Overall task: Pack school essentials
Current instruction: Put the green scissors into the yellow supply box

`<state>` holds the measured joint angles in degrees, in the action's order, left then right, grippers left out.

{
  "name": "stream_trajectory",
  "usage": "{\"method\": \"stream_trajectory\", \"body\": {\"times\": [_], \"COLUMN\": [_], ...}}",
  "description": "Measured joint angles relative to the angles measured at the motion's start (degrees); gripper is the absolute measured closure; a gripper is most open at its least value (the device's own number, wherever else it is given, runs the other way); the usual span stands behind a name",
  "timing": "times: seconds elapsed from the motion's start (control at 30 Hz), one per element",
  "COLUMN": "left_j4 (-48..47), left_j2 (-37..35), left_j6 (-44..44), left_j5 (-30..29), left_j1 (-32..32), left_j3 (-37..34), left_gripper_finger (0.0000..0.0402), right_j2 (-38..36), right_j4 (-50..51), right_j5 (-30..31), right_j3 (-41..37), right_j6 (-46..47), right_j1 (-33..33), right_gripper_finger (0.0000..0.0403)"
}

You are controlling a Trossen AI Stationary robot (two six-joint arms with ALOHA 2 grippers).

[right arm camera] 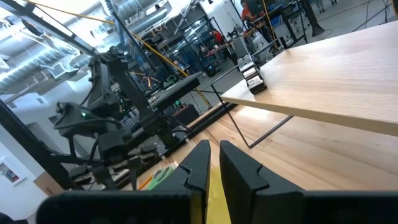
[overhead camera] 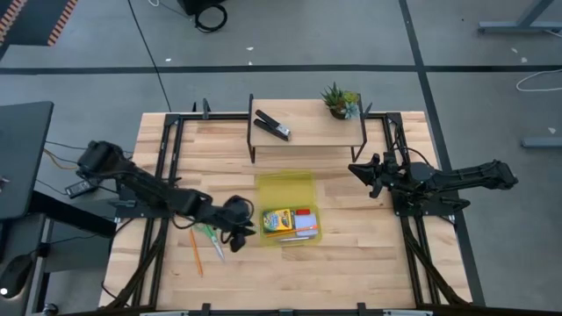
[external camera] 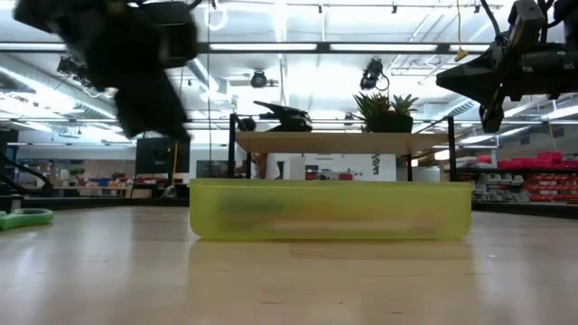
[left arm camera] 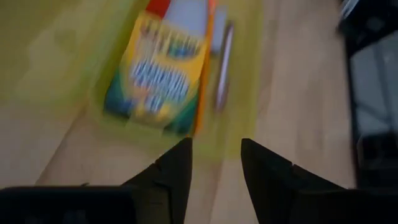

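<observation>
Dark fingers of your left end effector (left arm camera: 214, 165) stand parted and empty just beside the yellow bin (overhead camera: 288, 190), which already holds the crayon box (overhead camera: 279, 219), a purple pen (left arm camera: 222, 65) and other items. Green-handled scissors (overhead camera: 212, 235) and an orange pencil (overhead camera: 195, 250) lie on the table (overhead camera: 351, 254) on the bin's far side from the right end effector (overhead camera: 373, 175), which waits closed. By my reading you are between picks; next, swing over the scissors and descend with fingers spread.

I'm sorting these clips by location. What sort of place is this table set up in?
Probably a robotics lab or workshop in a large industrial hall: a wooden table on a black frame, bare concrete floor with cables, and shelving under strip lights.
</observation>
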<state>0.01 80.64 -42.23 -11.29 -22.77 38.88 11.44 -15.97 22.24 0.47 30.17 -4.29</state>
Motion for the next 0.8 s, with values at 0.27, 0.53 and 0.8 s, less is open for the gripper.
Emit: {"method": "stream_trajectory", "body": {"times": [0.27, 0.53, 0.8], "left_j4": [-23.9, -41.8, -48.5], "left_j2": [-6.4, -6.7, -6.4], "left_j6": [-2.2, 6.5, 23.0], "left_j5": [3.5, 9.7, 12.2], "left_j1": [-2.7, -3.3, -3.2], "left_j3": [0.1, 0.1, 0.1], "left_gripper_finger": [0.0217, 0.0190, 0.0197], "right_j2": [0.0, 0.0, 0.0], "right_j4": [0.0, 0.0, 0.0], "right_j5": [0.0, 0.0, 0.0], "right_j3": [0.0, 0.0, 0.0], "right_j6": [0.0, 0.0, 0.0], "right_j1": [0.0, 0.0, 0.0], "right_gripper_finger": [0.0361, 0.0361, 0.0361]}}
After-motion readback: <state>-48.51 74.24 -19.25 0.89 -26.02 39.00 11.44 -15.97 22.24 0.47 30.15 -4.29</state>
